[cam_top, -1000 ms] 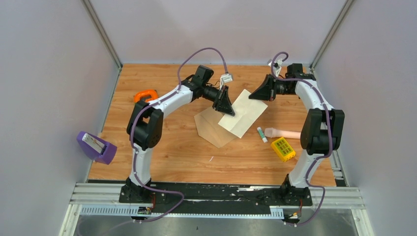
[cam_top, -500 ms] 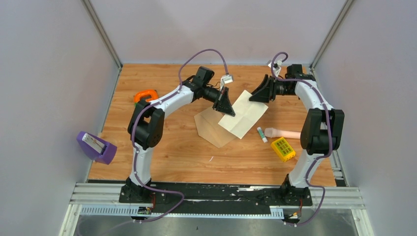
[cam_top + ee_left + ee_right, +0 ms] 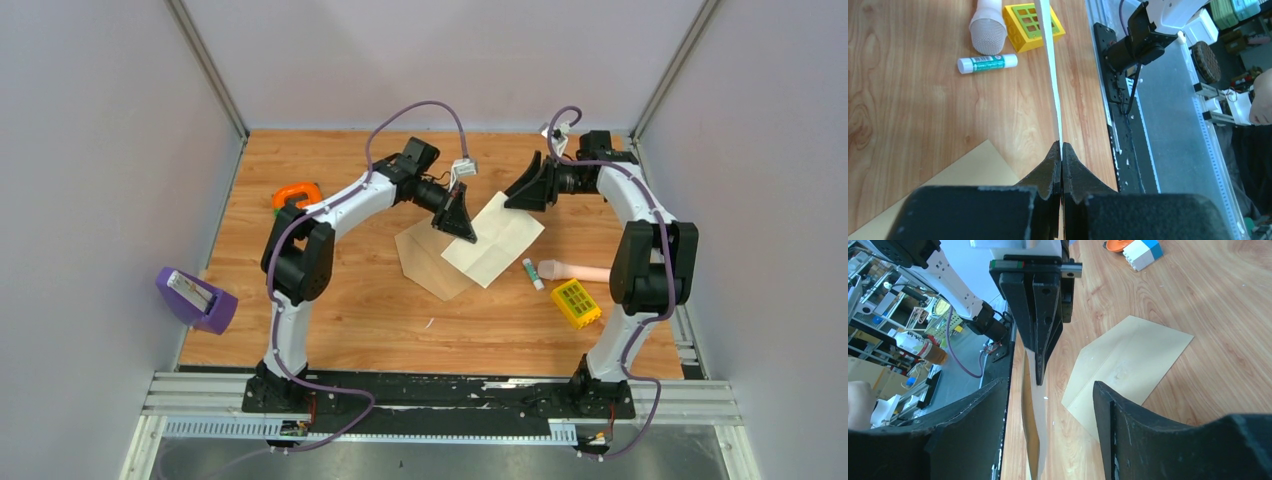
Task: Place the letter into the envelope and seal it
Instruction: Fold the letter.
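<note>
Now my left gripper (image 3: 1061, 149) has clamped shut on the letter (image 3: 495, 240) and my right gripper (image 3: 1048, 390) has let go, jaws apart. The sheet sits at two o'clock of the envelope (image 3: 430, 264), not yet inside.

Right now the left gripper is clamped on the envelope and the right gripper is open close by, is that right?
Not quite. The left gripper is clamped on the letter, not the envelope, which lies flat on the table; the left wrist view shows it. The right gripper is open close by.
</note>
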Controlling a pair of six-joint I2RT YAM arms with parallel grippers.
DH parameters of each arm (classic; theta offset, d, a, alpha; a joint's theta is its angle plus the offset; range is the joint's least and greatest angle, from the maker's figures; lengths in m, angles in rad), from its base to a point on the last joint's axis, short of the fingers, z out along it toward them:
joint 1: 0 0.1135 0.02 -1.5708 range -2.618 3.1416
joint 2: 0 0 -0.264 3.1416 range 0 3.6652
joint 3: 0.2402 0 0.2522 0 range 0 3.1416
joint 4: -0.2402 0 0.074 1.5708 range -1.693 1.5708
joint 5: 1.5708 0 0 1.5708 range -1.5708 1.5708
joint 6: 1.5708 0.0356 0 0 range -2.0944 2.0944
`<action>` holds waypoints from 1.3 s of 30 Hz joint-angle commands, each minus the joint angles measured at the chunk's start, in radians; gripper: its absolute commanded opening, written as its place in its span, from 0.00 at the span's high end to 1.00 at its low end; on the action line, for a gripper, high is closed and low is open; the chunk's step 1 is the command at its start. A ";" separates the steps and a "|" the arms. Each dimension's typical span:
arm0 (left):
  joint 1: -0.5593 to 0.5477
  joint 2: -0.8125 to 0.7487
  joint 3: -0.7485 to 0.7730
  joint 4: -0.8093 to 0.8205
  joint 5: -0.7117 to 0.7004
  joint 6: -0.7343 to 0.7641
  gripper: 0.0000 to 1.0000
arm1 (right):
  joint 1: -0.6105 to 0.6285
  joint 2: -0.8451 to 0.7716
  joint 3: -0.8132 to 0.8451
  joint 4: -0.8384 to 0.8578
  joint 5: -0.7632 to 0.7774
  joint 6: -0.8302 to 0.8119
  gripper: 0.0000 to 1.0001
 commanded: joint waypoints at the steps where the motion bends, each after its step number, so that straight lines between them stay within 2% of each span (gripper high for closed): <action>1: -0.040 -0.023 0.052 -0.108 -0.015 0.125 1.00 | 0.030 0.007 0.001 0.028 -0.191 -0.019 0.37; 2: -0.043 -0.022 0.054 -0.122 -0.021 0.134 1.00 | 0.030 0.009 0.005 0.028 -0.188 -0.019 0.42; 3: -0.048 -0.019 0.061 -0.127 -0.024 0.138 1.00 | 0.030 0.011 0.008 0.028 -0.188 -0.017 0.50; 6: -0.055 -0.015 0.076 -0.160 -0.033 0.165 1.00 | 0.065 0.013 0.020 0.026 -0.192 -0.006 0.85; 7: -0.056 -0.014 0.077 -0.164 -0.038 0.168 1.00 | 0.066 0.010 0.020 0.026 -0.191 -0.004 0.94; 9: -0.057 -0.016 0.077 -0.165 -0.046 0.171 1.00 | 0.066 0.002 0.017 0.027 -0.181 -0.006 0.99; 11: -0.057 -0.017 0.077 -0.164 -0.059 0.169 1.00 | 0.065 -0.006 0.016 0.026 -0.166 -0.007 0.93; 12: -0.056 -0.018 0.077 -0.159 -0.066 0.165 1.00 | 0.066 -0.010 0.017 0.026 -0.152 -0.005 0.85; 16: -0.056 -0.041 0.068 -0.144 -0.108 0.162 1.00 | 0.066 -0.024 0.019 0.027 -0.112 0.001 0.67; 19: -0.057 -0.058 0.064 -0.136 -0.111 0.161 1.00 | 0.067 -0.017 0.015 0.026 -0.106 -0.002 0.65; 22: -0.056 -0.068 0.068 -0.138 -0.111 0.161 1.00 | 0.067 -0.013 0.024 0.025 -0.101 0.006 0.56; 28: -0.037 -0.070 0.070 -0.149 -0.136 0.163 1.00 | 0.067 -0.032 0.039 -0.009 -0.045 -0.014 0.48; 31: -0.018 -0.072 0.070 -0.136 -0.139 0.146 1.00 | 0.067 -0.020 0.075 -0.153 -0.006 -0.157 0.45; 34: -0.002 -0.073 0.071 -0.118 -0.138 0.125 1.00 | 0.065 0.023 0.142 -0.419 0.009 -0.411 0.41; 36: 0.005 -0.073 0.071 -0.113 -0.135 0.120 1.00 | 0.063 0.061 0.194 -0.605 0.007 -0.569 0.35; 39: 0.009 -0.072 0.067 -0.115 -0.129 0.122 1.00 | 0.051 0.078 0.194 -0.622 0.000 -0.588 0.28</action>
